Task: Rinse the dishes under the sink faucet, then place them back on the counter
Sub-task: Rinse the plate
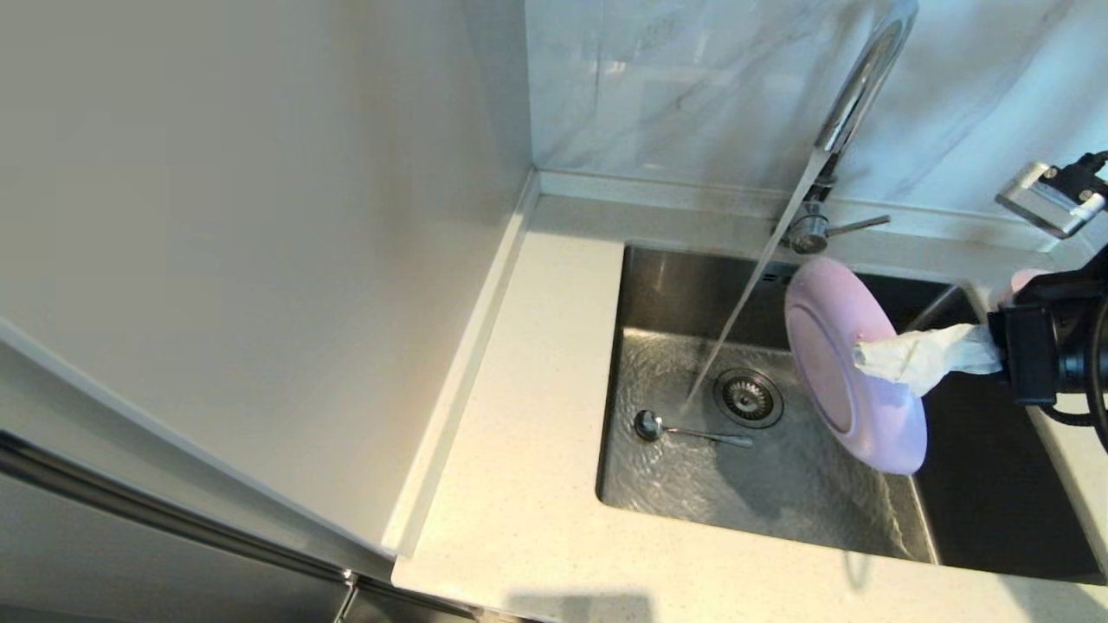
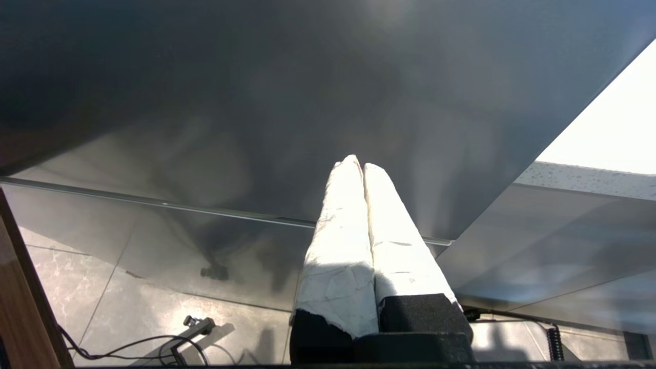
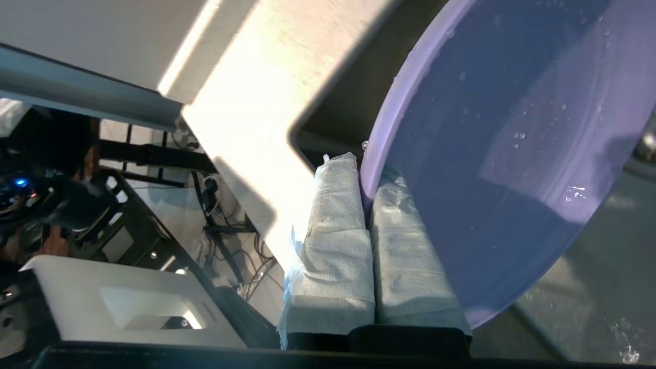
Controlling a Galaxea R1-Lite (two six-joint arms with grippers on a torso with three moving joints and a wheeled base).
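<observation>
While water ripples steel sink [image 1: 658,285], right pincer [image 1: 866,353] pinches smooth lilac plate [image 1: 835,346].

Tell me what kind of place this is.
Most likely a home kitchen: a stainless steel sink set into a speckled counter, a chrome faucet running water, a spoon lying in the basin, and a lilac plate held in the right gripper.

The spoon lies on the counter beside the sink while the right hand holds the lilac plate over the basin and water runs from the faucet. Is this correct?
Not quite. The spoon lies inside the sink, on its wet floor near the drain strainer, as the head view shows. The rest holds: the right hand grips the lilac plate and the faucet is running.
</observation>
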